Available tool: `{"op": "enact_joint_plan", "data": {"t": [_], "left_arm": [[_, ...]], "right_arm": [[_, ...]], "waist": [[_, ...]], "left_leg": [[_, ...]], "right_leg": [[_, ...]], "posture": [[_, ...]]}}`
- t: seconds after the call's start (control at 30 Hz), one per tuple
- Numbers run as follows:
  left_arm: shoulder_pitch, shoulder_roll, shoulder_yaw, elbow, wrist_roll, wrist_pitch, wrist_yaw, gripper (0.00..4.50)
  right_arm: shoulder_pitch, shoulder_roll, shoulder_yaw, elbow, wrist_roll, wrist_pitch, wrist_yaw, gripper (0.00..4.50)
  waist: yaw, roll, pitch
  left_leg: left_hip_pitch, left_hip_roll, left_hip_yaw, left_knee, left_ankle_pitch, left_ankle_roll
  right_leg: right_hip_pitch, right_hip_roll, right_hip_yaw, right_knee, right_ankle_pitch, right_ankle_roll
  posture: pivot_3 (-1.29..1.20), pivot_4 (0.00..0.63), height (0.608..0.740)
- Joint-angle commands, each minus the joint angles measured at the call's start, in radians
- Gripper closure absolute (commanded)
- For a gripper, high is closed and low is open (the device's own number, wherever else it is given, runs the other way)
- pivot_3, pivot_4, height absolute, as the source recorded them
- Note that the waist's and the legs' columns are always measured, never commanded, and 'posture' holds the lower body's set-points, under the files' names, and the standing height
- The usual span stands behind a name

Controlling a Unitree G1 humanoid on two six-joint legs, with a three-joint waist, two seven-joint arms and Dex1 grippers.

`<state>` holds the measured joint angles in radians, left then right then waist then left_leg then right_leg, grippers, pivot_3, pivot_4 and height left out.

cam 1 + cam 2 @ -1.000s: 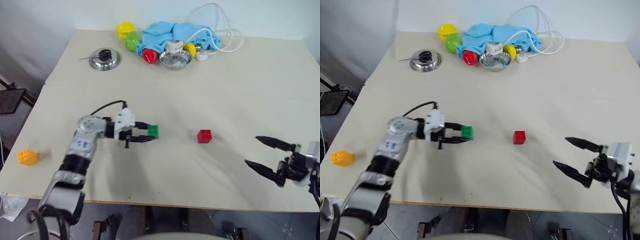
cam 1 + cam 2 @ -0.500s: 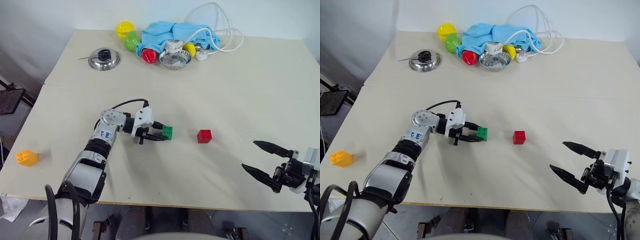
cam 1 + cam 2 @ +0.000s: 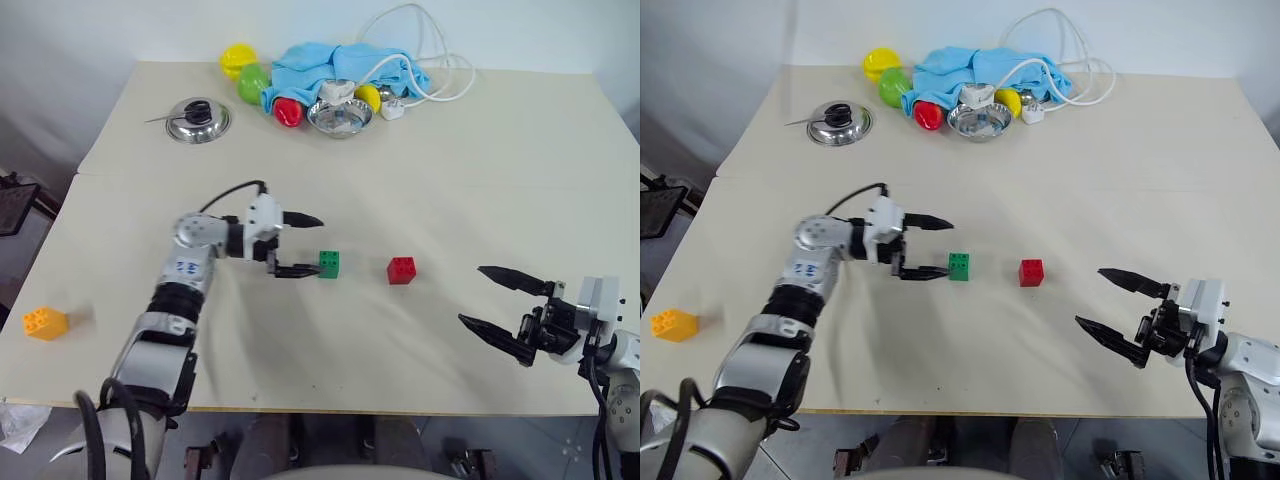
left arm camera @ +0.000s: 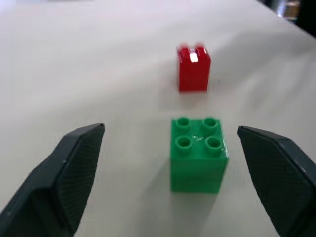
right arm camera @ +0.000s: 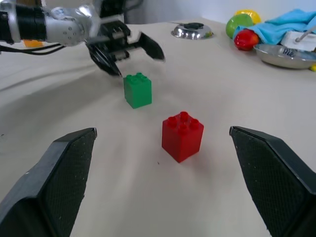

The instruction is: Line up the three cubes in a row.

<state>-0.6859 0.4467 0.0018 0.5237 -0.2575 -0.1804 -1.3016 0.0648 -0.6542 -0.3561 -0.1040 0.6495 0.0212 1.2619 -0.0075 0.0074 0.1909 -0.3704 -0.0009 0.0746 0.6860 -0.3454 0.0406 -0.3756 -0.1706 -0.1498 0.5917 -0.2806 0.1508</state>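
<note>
Green brick (image 3: 329, 264) upright on table (image 3: 480, 150), studs up, roughly cubic so no clear long axis; sits mid-table, free of the fingers. Red brick (image 3: 402, 270) upright just to its right, small gap between, the pair roughly in a row across the table. Orange-yellow brick (image 3: 46, 322) well apart at the table's left edge, studs up. Left gripper (image 3: 300, 245) spread wide, just left of green brick, not touching. Right gripper (image 3: 498, 307) spread wide, empty, right of red brick. Far end: pot lid (image 3: 197, 119), steel bowl (image 3: 339, 117), blue cloth (image 3: 335, 68), white cable (image 3: 435, 70), round toys. Nothing between bricks.
</note>
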Motion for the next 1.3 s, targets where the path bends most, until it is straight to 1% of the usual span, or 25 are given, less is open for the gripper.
{"op": "enact_joint_plan", "data": {"t": [0.03, 0.07, 0.13, 0.17, 0.23, 0.27, 0.37, 0.43, 0.47, 0.6, 0.67, 0.73, 0.9, 1.07, 1.17, 1.2, 1.3], "left_arm": [[0.174, 0.074, 0.143, -0.313, -0.125, 0.138, 0.116, 0.03], [0.244, 0.093, 0.191, -0.406, -0.156, 0.197, 0.170, 0.03], [0.382, 0.116, 0.288, -0.548, -0.188, 0.240, 0.259, 0.03], [0.471, 0.115, 0.349, -0.620, -0.197, 0.261, 0.312, 0.03], [0.639, 0.083, 0.475, -0.744, -0.229, 0.266, 0.409, 0.03], [0.719, 0.049, 0.543, -0.793, -0.241, 0.269, 0.475, 0.03], [0.865, -0.025, 0.641, -0.874, -0.271, 0.259, 0.577, 0.03], [1.004, -0.107, 0.707, -0.881, -0.255, 0.190, 0.610, 0.03], [1.050, -0.140, 0.733, -0.870, -0.243, 0.162, 0.634, 0.03], [1.140, -0.216, 0.787, -0.808, -0.237, 0.065, 0.688, 0.03], [1.173, -0.248, 0.816, -0.782, -0.259, 0.041, 0.720, 0.03], [1.191, -0.286, 0.855, -0.757, -0.289, 0.021, 0.770, 0.03], [1.216, -0.352, 0.895, -0.707, -0.319, -0.020, 0.857, 0.03], [1.250, -0.372, 0.919, -0.713, -0.332, -0.032, 0.933, 0.03], [1.295, -0.379, 0.884, -0.734, -0.354, -0.011, 0.898, 0.03], [1.315, -0.376, 0.857, -0.756, -0.321, -0.015, 0.888, 0.03], [1.308, -0.368, 0.832, -0.807, -0.308, 0.000, 0.938, 0.03]], "right_arm": [[-0.052, 0.002, 0.026, 0.015, 0.009, 0.015, 0.002, 0.00], [-0.072, 0.004, 0.036, 0.023, 0.010, 0.019, 0.000, 0.00], [-0.111, 0.007, 0.057, 0.033, 0.024, 0.040, 0.009, 0.00], [-0.132, 0.016, 0.071, 0.033, 0.024, 0.033, 0.015, 0.00], [-0.171, 0.030, 0.098, 0.031, 0.024, 0.024, 0.032, 0.00], [-0.191, 0.037, 0.112, 0.031, 0.024, 0.023, 0.044, 0.00], [-0.228, 0.043, 0.142, 0.038, 0.022, 0.022, 0.076, 0.00], [-0.261, 0.043, 0.175, 0.047, 0.018, 0.024, 0.109, 0.00], [-0.275, 0.040, 0.187, 0.054, 0.014, 0.022, 0.124, 0.00], [-0.308, 0.037, 0.215, 0.074, -0.001, 0.012, 0.163, 0.00], [-0.325, 0.045, 0.231, 0.076, -0.010, 0.010, 0.164, 0.00], [-0.333, 0.057, 0.241, 0.069, -0.017, 0.004, 0.153, 0.00], [-0.349, 0.078, 0.260, 0.063, -0.032, -0.008, 0.154, 0.00], [-0.362, 0.090, 0.272, 0.077, -0.041, -0.036, 0.167, 0.00], [-0.360, 0.089, 0.269, 0.079, -0.041, -0.038, 0.170, 0.00], [-0.361, 0.089, 0.269, 0.081, -0.041, -0.038, 0.171, 0.00], [-0.373, 0.087, 0.274, 0.088, -0.042, -0.036, 0.177, 0.00]], "waist": [[-0.004, 0.000, 0.000], [-0.002, 0.000, 0.000], [0.003, 0.000, 0.000], [0.005, 0.000, 0.000], [0.005, 0.000, 0.000], [0.005, 0.000, 0.000], [0.018, 0.000, 0.000], [0.021, 0.000, 0.000], [0.020, 0.000, 0.000], [0.032, 0.000, 0.000], [0.033, 0.000, 0.000], [0.031, -0.001, 0.000], [0.030, -0.001, 0.000], [0.030, -0.002, -0.001], [0.029, -0.002, -0.001], [0.028, -0.002, -0.001], [0.032, -0.003, -0.001]], "left_leg": [[0.000, 0.000, 0.000, 0.000, 0.000, 0.000], [0.000, 0.000, -0.001, 0.000, 0.000, 0.000], [0.000, 0.000, -0.001, 0.001, 0.000, 0.000], [0.000, 0.000, -0.001, 0.001, 0.000, 0.000], [0.001, 0.000, -0.002, 0.001, 0.000, 0.000], [0.001, -0.001, -0.002, 0.001, -0.001, 0.000], [0.000, -0.002, -0.004, 0.001, -0.001, 0.000], [0.000, -0.002, -0.005, 0.002, -0.001, 0.000], [0.000, -0.002, -0.004, 0.002, -0.002, 0.001], [0.000, -0.002, -0.004, 0.002, -0.003, 0.001], [0.000, -0.002, -0.005, 0.002, -0.003, 0.001], [0.000, -0.003, -0.004, 0.002, -0.005, 0.002], [-0.001, -0.003, -0.003, 0.002, -0.008, 0.003], [-0.001, -0.003, -0.003, 0.002, -0.009, 0.005], [-0.001, -0.003, -0.003, 0.002, -0.010, 0.005], [-0.001, -0.003, -0.002, 0.002, -0.010, 0.005], [-0.001, -0.003, -0.002, 0.002, -0.011, 0.005]], "right_leg": [[0.000, 0.000, 0.000, 0.000, 0.000, 0.000], [0.000, 0.000, 0.000, 0.000, 0.000, 0.000], [0.000, -0.001, 0.001, 0.000, 0.000, 0.000], [0.001, -0.001, 0.001, 0.001, 0.000, 0.000], [0.001, -0.002, 0.001, 0.000, 0.000, 0.000], [0.001, -0.002, 0.001, 0.000, 0.000, 0.000], [0.002, -0.003, -0.001, -0.001, 0.000, 0.000], [0.003, -0.004, -0.002, -0.001, 0.000, 0.000], [0.003, -0.004, -0.001, -0.001, 0.000, 0.000], [0.003, -0.004, -0.002, -0.001, 0.000, -0.001], [0.003, -0.004, -0.003, -0.002, 0.000, -0.001], [0.003, -0.005, -0.002, -0.002, 0.000, -0.001], [0.002, -0.005, -0.003, -0.002, 0.000, -0.001], [0.002, -0.006, -0.003, -0.003, 0.000, -0.001], [0.002, -0.005, -0.003, -0.004, 0.000, -0.001], [0.002, -0.005, -0.003, -0.004, 0.000, -0.001], [0.002, -0.006, -0.003, -0.004, 0.000, -0.001]], "posture": [[0.00, 0.150, 0.740], [0.00, 0.150, 0.740], [0.00, 0.150, 0.740], [0.00, 0.150, 0.740], [0.00, 0.150, 0.740], [0.00, 0.150, 0.740], [0.00, 0.150, 0.740], [0.00, 0.150, 0.740], [0.00, 0.150, 0.740], [0.00, 0.150, 0.740], [0.00, 0.150, 0.740], [0.00, 0.150, 0.740], [0.00, 0.150, 0.740], [0.00, 0.150, 0.740], [0.00, 0.150, 0.740], [0.00, 0.150, 0.740], [0.00, 0.150, 0.740]]}}
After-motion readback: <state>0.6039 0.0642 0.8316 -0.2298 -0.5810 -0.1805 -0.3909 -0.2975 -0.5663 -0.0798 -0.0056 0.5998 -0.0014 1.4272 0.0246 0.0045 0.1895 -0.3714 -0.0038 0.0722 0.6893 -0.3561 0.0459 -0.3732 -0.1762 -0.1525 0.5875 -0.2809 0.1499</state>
